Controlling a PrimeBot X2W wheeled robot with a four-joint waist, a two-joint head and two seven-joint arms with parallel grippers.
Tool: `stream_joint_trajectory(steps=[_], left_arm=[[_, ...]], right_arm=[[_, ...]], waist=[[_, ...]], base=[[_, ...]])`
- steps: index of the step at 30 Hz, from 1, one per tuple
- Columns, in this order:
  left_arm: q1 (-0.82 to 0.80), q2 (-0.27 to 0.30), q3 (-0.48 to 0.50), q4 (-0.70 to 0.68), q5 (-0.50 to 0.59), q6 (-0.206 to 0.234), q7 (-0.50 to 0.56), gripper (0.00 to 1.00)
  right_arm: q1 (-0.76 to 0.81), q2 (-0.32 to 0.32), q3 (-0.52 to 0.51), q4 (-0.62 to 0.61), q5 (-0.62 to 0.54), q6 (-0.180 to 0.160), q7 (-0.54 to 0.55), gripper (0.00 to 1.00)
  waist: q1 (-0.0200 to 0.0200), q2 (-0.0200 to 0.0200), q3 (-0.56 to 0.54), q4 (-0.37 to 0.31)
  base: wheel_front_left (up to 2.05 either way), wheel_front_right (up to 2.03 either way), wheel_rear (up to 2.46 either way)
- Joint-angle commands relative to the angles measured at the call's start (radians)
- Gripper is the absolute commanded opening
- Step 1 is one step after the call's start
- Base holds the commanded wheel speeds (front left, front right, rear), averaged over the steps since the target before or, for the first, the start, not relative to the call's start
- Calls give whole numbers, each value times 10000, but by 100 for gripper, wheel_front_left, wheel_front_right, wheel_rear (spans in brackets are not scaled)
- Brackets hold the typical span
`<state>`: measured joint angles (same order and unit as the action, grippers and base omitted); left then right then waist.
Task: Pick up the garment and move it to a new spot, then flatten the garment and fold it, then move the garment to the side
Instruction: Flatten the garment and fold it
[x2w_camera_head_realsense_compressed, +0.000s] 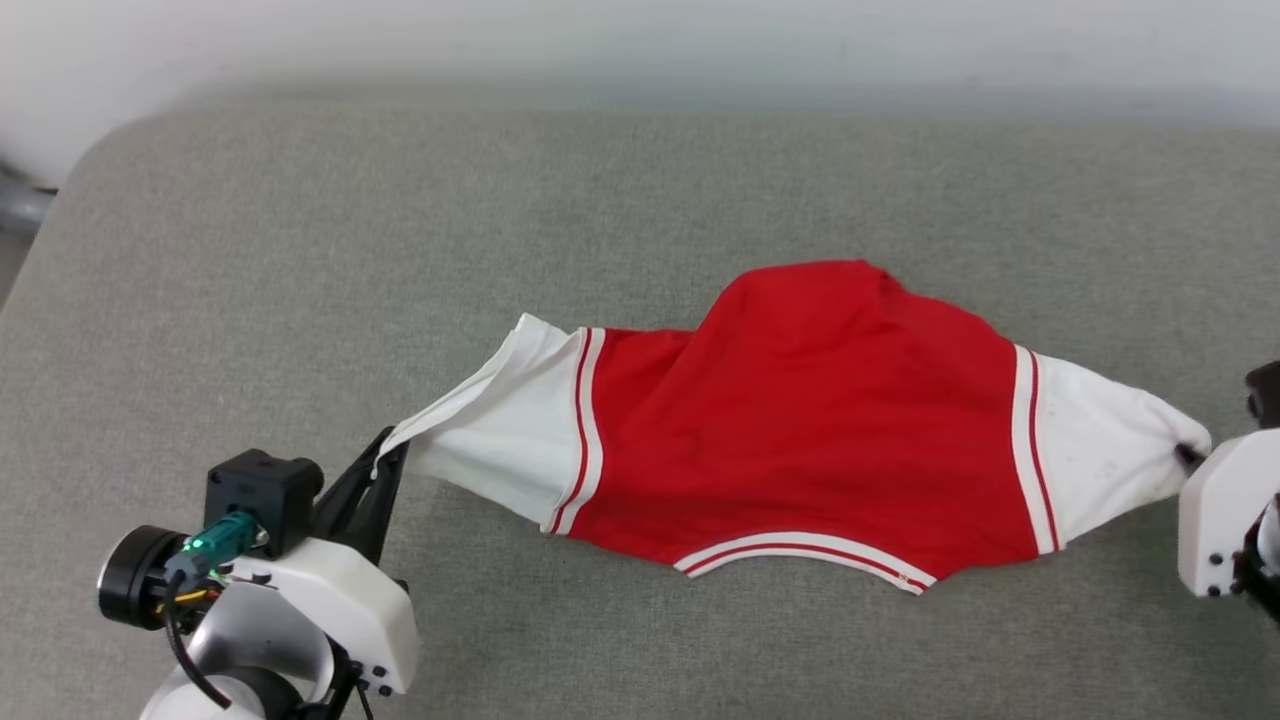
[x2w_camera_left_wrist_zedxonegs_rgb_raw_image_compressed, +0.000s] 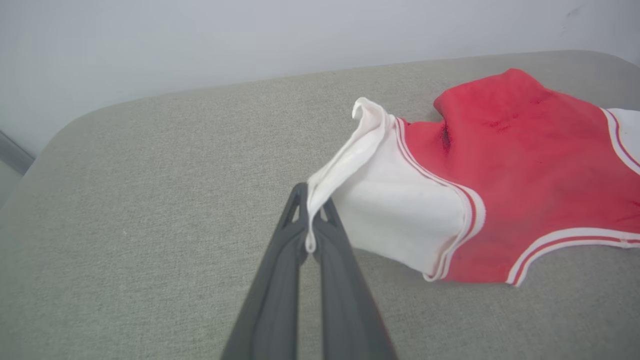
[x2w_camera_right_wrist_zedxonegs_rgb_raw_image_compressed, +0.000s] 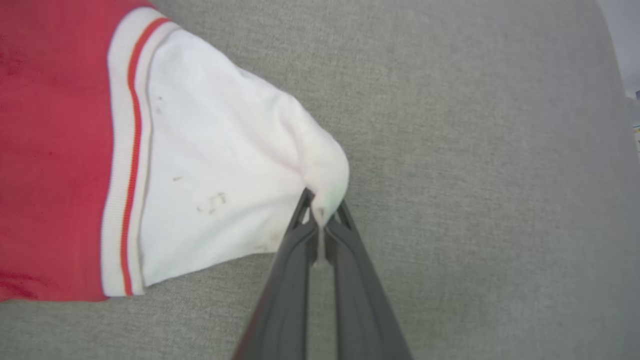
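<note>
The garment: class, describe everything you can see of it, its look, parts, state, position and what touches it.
The garment is a red soft-knit shirt with white short sleeves and red-and-white striped trim at the sleeve seams and along one curved edge. No print shows on its upward side. It lies wrinkled and stretched sideways on the grey fabric surface. The left gripper pinches one sleeve's tip; the right gripper pinches the other.
</note>
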<state>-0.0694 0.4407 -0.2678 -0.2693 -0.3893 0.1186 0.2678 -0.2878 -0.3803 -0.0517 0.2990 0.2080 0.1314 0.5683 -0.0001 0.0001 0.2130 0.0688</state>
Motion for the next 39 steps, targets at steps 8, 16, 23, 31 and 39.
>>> stream_joint_trajectory(steps=[8,16,23,31,39], left_arm=[[104,618,615,-462,-180,60,191,0],[-534,1510,1344,-822,-330,-176,545,0],[-1693,2290,1881,-1147,-151,-354,713,0],[-3175,2862,2386,-1278,-318,-602,886,0],[-4927,3464,2643,-832,-516,-1102,874,0]], right_arm=[[-622,-545,93,-1138,1067,-15,140,0],[-1921,-1190,159,-2026,1781,-16,738,0],[-3360,-1179,-53,-2573,1655,-16,825,0],[-4793,-1171,-180,-2789,1441,-16,857,0],[-6176,-1140,-41,-2509,1061,-16,437,0]], waist=[[1,-1,-1051,-600],[1,-1,-1530,-947],[1,-1,-1607,-1086],[1,-1,-1149,-1092],[1,-1,-5,-1010]], base=[[0,0,0],[0,0,0],[0,0,0],[0,0,0],[0,0,0]])
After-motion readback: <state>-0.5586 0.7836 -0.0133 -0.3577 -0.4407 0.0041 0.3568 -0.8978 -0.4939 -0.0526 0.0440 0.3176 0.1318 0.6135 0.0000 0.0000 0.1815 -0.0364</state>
